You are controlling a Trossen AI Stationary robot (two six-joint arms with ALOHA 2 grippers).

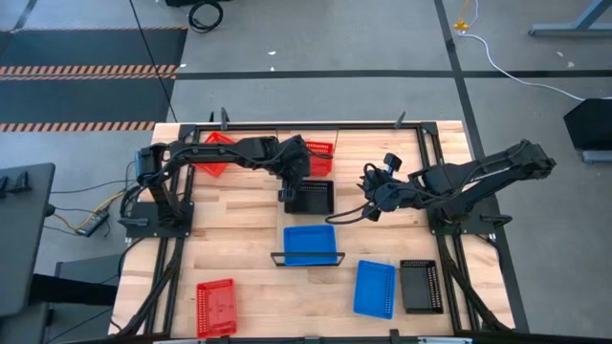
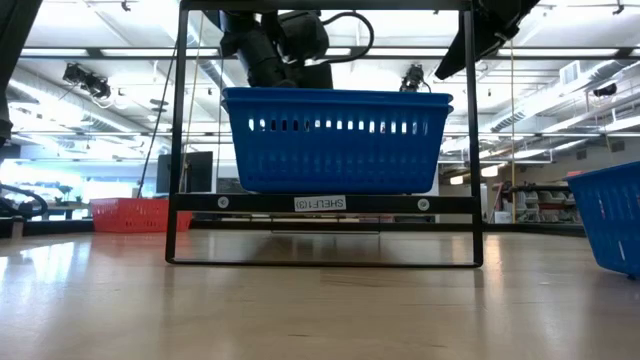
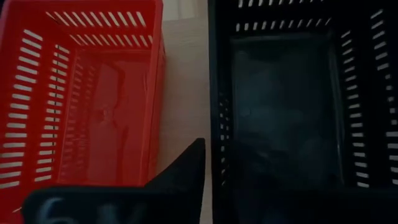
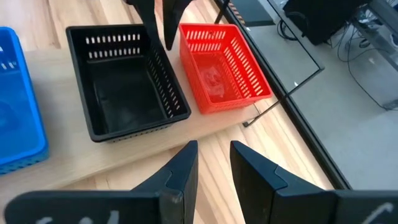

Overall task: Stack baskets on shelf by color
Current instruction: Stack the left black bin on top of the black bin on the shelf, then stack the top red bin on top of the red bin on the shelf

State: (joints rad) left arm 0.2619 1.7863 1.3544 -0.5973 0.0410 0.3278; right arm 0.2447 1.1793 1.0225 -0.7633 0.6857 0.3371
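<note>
The shelf (image 1: 308, 219) runs from the table's far edge toward its middle, with its black frame (image 2: 325, 203) at the near end. On it stand, from far to near, a red basket (image 4: 221, 65), a black basket (image 4: 124, 84) and a blue basket (image 2: 335, 140). My left gripper (image 4: 158, 22) points down at the black basket's far left corner. It is nearly closed, one finger (image 3: 186, 171) between the red and black baskets and the other over the black basket's inside. My right gripper (image 4: 211, 152) is open and empty to the right of the shelf, level with the black basket. My left gripper's fingers stand on either side of the black basket's long far wall (image 4: 163, 59), near its left end, coming from above. I cannot tell whether they touch it. The basket rests flat on the shelf.
Loose on the table are a red basket (image 1: 216, 154) at the far left under my left arm, a red basket (image 1: 216, 307) at the near left, and a blue basket (image 1: 375, 288) and a black basket (image 1: 421, 286) at the near right. Black rails edge the table.
</note>
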